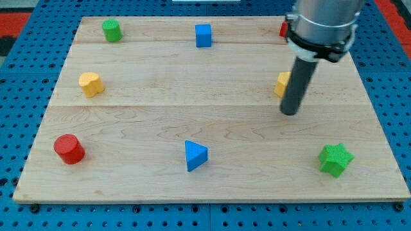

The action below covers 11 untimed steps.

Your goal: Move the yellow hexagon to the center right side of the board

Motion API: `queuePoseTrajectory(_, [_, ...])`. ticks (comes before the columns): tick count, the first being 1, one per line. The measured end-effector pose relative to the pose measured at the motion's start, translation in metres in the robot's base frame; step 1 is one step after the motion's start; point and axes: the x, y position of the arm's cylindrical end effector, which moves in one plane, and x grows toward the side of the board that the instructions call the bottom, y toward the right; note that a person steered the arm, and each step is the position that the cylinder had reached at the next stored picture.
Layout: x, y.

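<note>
The yellow hexagon point(282, 84) sits on the wooden board point(212, 128) at the view's right, a little above mid-height, partly hidden behind my rod. My tip point(290, 113) rests on the board just below and slightly right of the hexagon, close to it; I cannot tell if they touch. The rod rises up to the arm's grey wrist point(321, 29) at the view's top right.
A yellow heart-like block point(90, 84) lies at the left. A green cylinder point(112, 30) and blue cube point(203, 35) lie along the top. A red block point(283, 29) peeks out beside the wrist. A red cylinder point(69, 149), blue triangle point(195, 155) and green star point(336, 159) lie along the bottom.
</note>
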Motion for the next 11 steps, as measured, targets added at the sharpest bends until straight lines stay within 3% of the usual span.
queuePoseTrajectory(2, [-0.049,-0.028])
queuePoseTrajectory(11, [-0.051,0.03])
